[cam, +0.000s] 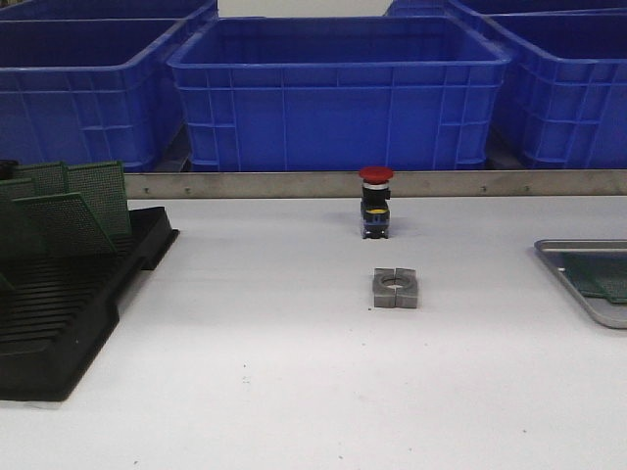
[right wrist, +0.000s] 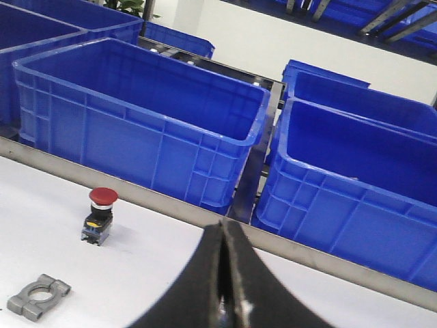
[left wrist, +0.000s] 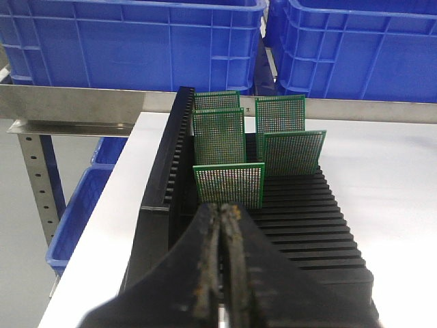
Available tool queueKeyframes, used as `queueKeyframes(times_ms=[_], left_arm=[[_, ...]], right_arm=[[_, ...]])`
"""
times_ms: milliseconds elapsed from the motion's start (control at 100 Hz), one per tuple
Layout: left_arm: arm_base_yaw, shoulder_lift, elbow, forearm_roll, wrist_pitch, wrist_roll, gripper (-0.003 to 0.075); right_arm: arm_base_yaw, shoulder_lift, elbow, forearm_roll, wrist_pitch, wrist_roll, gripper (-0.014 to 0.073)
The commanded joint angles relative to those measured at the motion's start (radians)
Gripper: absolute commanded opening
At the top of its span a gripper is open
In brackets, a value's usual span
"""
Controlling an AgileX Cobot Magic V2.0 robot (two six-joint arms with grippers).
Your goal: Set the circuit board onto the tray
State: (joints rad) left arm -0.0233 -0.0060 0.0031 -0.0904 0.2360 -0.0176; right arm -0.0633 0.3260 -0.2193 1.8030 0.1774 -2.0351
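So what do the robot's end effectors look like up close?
Only the wrist views show them. The left end effector has two black fingers that taper to a wedge, and their inner pads look worn and rusty brown. The right end effector has the same black wedge shape with a dark seam. No cables or markings are visible.

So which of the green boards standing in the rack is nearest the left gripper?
The frontmost circuit board, standing alone in the slot just ahead of the left gripper. The other four stand in pairs farther back in the black rack.
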Motion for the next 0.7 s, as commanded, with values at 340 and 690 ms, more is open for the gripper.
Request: queueKeyframes(times_ms=[340, 690], left_arm=[[-0.001, -0.027, 0.02, -0.009, -0.071, -0.009, -0.002], [-0.001, -0.027, 0.02, -0.009, -0.071, -0.009, -0.002]], right_arm=[[0.003, 0.009, 0.0, -1.204, -0.145, 1.309, -0.006], [0.01, -0.231, 0.248, -1.928, -0.257, 2.128, -0.006]])
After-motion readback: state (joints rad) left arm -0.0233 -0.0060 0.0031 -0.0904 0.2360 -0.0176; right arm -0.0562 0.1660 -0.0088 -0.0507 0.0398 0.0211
